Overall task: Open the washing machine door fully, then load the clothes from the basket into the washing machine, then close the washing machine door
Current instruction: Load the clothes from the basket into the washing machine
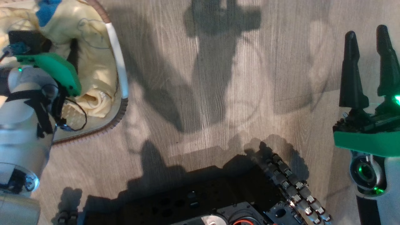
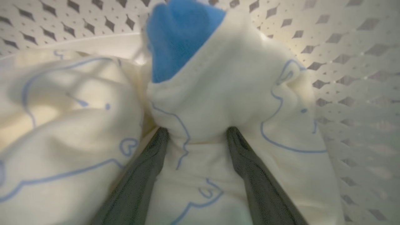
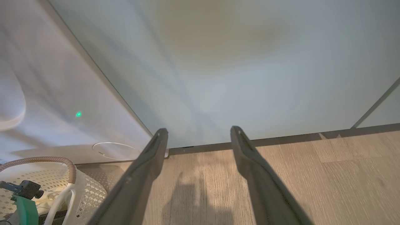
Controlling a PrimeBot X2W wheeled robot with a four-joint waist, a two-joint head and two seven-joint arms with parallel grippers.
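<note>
The basket (image 1: 119,67) stands on the floor at the upper left, holding the pale yellow clothes (image 1: 97,68) with a blue piece (image 1: 47,9) on top. My left arm's green wrist (image 1: 59,73) reaches down into it, covering the fingers. In the left wrist view my left gripper (image 2: 197,131) is open, its fingers pressed into the clothes (image 2: 218,93), a fold bulging between them below the blue piece (image 2: 178,37). My right gripper (image 1: 366,31) hangs open and empty over the floor at the right. The washing machine (image 3: 62,93) shows its white front; only the edge of its door is in view.
Pale teal cabinets (image 3: 234,62) stand ahead of the right gripper (image 3: 199,129), beyond a strip of wood floor (image 3: 328,175). A round panel (image 3: 112,151) sits low on the machine, just behind the basket (image 3: 90,190). My dark base (image 1: 218,203) fills the bottom of the head view.
</note>
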